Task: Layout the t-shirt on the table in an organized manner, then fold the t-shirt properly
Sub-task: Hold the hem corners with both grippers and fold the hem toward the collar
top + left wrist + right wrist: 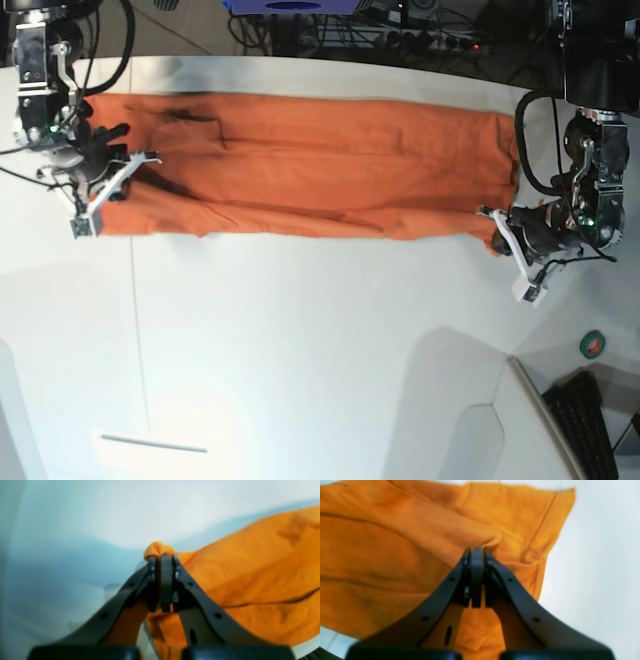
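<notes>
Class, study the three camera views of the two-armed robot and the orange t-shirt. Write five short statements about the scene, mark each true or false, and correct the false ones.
1. The t-shirt is stretched in a long band across the table. True.
2. The left pincer is open and clear of the fabric. False: it is shut on an edge of the shirt.
3. The right pincer pinches orange fabric. True.
4. The shirt is blue. False: orange.
5. Both arms hold the same end of the shirt. False: they hold opposite ends.
</notes>
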### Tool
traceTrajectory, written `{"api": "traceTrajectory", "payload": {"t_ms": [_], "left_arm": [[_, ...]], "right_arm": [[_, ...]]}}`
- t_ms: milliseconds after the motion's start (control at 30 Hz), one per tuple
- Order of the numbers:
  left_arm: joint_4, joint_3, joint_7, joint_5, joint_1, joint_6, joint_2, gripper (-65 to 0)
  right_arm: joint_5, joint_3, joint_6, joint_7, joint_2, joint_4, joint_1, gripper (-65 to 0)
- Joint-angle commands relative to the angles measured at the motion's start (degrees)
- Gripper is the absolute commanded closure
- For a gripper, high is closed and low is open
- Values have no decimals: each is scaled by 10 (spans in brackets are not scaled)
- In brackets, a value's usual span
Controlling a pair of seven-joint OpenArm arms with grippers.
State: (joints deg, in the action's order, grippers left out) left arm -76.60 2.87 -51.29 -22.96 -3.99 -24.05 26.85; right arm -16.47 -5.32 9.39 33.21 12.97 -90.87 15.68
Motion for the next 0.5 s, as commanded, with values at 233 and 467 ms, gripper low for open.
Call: {"api": "traceTrajectory", "payload": {"t_ms": [233, 467], "left_arm": [[-11, -30, 4, -2, 25, -1, 41, 0], [-6, -45, 9, -2, 66, -1, 47, 0]], "right_arm": [[-5, -49, 0, 29, 3, -32, 6, 0], [-5, -51, 2, 56, 2, -32, 10, 0]]}}
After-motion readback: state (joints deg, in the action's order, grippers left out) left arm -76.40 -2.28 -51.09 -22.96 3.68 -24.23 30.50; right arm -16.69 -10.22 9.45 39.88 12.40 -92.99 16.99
